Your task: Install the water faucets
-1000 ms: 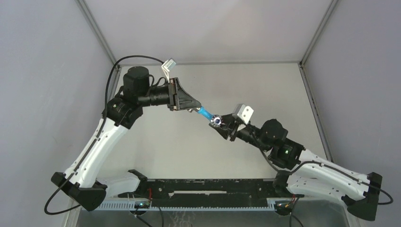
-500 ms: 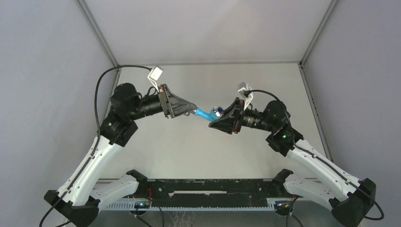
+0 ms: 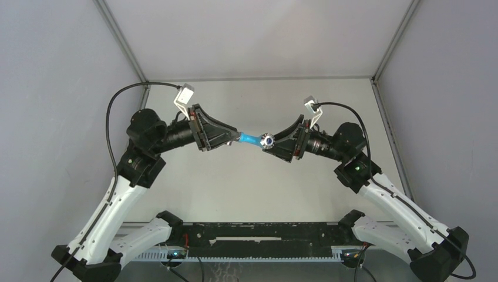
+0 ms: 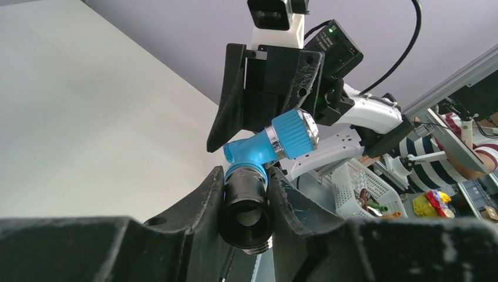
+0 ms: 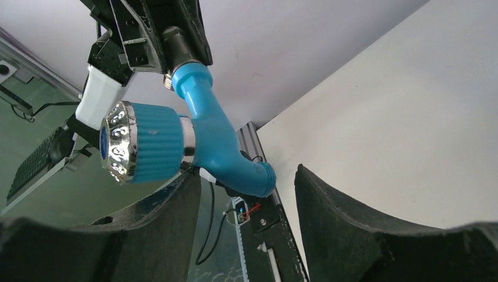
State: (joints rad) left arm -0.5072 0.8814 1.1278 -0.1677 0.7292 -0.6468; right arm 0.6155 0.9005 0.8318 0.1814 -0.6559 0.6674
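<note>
Blue tap (image 3: 251,139) held above mid bench (image 3: 235,194), left claw (image 3: 237,137) clamped on its black threaded end, right claw (image 3: 269,143) parted, just right of its ribbed knob end

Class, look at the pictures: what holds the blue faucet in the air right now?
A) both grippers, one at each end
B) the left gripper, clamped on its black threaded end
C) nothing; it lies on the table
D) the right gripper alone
B: the left gripper is clamped on the black threaded end of the blue faucet, while the right gripper has its fingers spread clear of it.
</note>
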